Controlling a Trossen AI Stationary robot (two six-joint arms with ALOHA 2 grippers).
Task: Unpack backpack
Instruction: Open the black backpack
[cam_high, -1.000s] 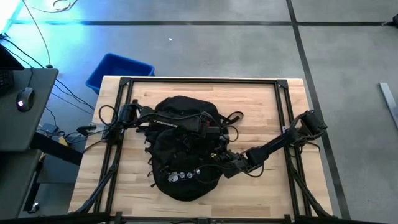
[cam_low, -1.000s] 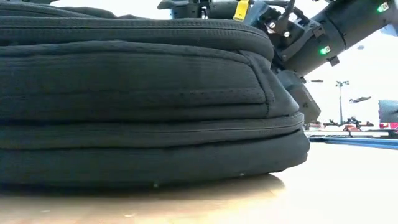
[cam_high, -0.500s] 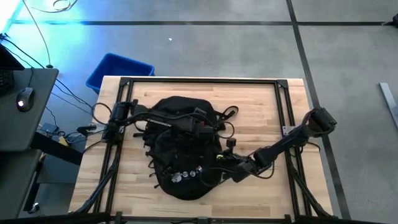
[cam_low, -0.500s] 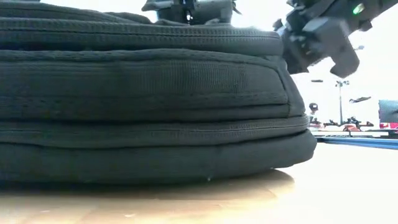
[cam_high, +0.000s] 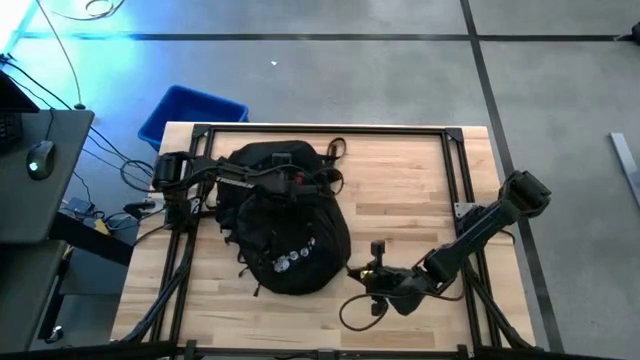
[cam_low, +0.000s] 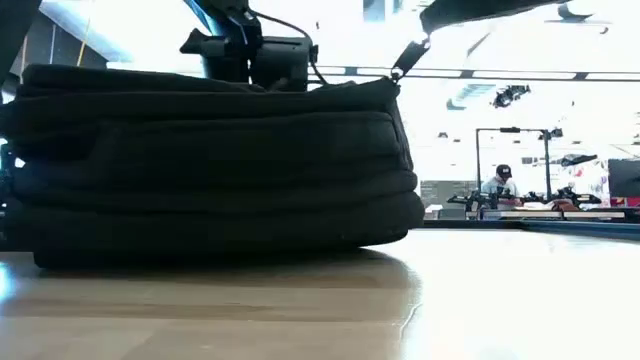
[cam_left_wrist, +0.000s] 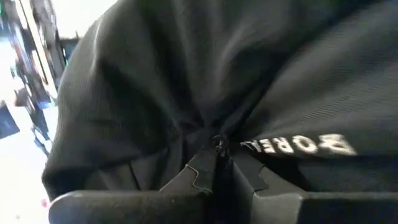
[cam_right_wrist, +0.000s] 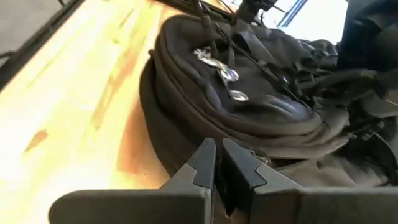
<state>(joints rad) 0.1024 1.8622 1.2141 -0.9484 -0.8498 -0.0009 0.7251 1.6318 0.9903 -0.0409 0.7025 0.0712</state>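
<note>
High view showed a large black fabric backpack (cam_high: 285, 235) lying flat on the left half of the pale wooden table (cam_high: 410, 190), a row of small shiny pins (cam_high: 295, 255) on its front, its upper end partly covered by the left arm reaching across it. Whether any pocket was unzipped could not be made out from above. In the low view the backpack (cam_low: 210, 165) filled the left side as a dark stacked bulk, hiding most of the table behind it, and only a piece of arm hardware showed over its top edge; a person (cam_low: 497, 187) sat far off in the room beyond. A blue plastic bin (cam_high: 190, 112) stood on the floor just past the table's far left corner, and a dark desk with a computer mouse (cam_high: 40, 155) was cut off at the left edge. The left gripper (cam_left_wrist: 216, 168) was closed, its fingers pinched together on a fold of the black fabric beside white lettering. The right gripper (cam_right_wrist: 217, 163) was closed too, near the table's front right, pointing toward the backpack; whether it pinched anything could not be told, though the arm's own thin black cable (cam_high: 360, 300) looped over the wood beside it.
</note>
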